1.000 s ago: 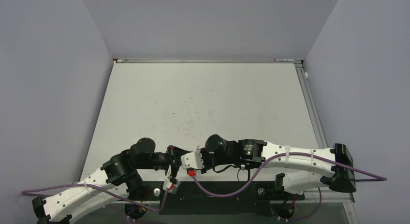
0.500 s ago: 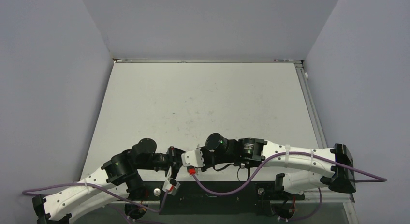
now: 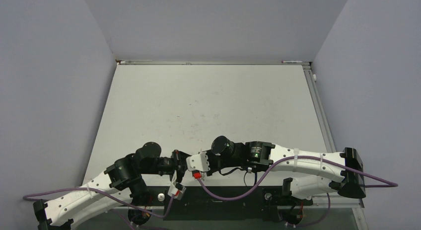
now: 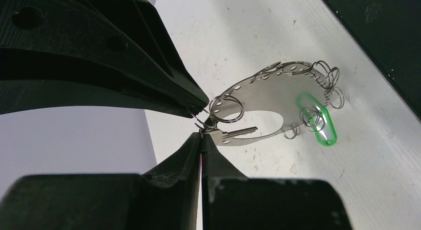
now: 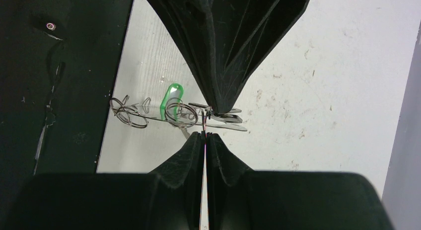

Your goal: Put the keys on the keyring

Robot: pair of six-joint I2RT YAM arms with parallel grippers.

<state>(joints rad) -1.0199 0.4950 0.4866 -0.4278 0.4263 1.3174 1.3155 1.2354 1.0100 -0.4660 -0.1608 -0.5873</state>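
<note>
The left hand (image 4: pixel 201 132) is being shown fully closed, and a small silver key (image 4: pixel 237 134) is being pinched by its head, as far as can be judged. The blade is pointing away from the fingertips. Just beyond those tips, the keyring (image 4: pixel 268 91) is being presented as a flat, broad silver plate with an oval opening. Small rings are strung around it, and a green tag (image 4: pixel 317 121) is hanging at its far side.

The right hand (image 5: pixel 205 133) is also being shown closed, tip to tip with the left hand. It is apparently gripping the wire of a split ring (image 4: pixel 226 108) beside the key.

The parts are being judged light, stiff, thin and slippery, and the split ring as springy. The key is best taken by the flat faces of its head, and the split ring by its coil, away from the open end.

The actual contact point is being covered by the fingertips. In the top view, the key and keyring are being hidden by the arms. Whether the keyring is touching the tabletop (image 4: pixel 238 31) cannot be told. No other key is being made out.
</note>
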